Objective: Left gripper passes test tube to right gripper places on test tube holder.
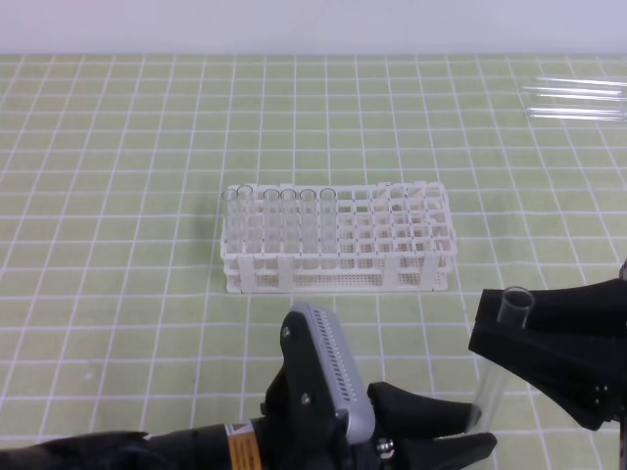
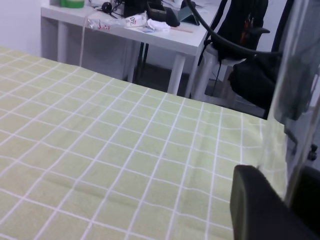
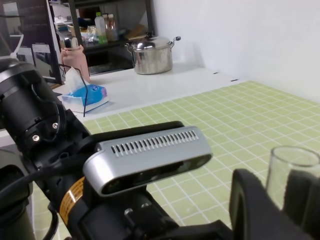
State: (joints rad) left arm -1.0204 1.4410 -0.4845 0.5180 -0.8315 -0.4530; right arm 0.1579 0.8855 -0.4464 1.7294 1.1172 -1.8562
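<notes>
- At the near edge of the checked green cloth (image 1: 118, 294), in front of the test tube holder (image 1: 338, 269), the two arms meet over one upright test tube (image 1: 495, 377).
- Test tube: it stands roughly vertical. Its open rim shows at the top, beside the right gripper (image 1: 511, 323); its lower end sits between the fingertips of the left gripper (image 1: 468, 426).
- Left gripper: its jaws bracket the foot of the tube. The left wrist view shows the glass running up between a dark finger (image 2: 260, 210) and the frame edge. Whether the pads press on the glass or have slackened cannot be told.
- Right gripper: the right wrist view shows the rim of the tube (image 3: 294, 167) between its two fingers (image 3: 250, 210). The jaws are narrowed about the upper part of the tube; a firm clamp cannot be confirmed.
- Test tube holder: white rack, well apart from both grippers, farther up the cloth. Several clear tubes already stand in holes along its left part; the holes to the right look vacant.
- Spare tubes (image 1: 576, 100) lie on the cloth at the far right corner.
- Progress, as judged: the tube is lifted and brought to the handover point, so the transfer is under way but not shown complete.
- Outstanding: sole hold by the right gripper, carry to the rack, insertion into a free hole.
</notes>
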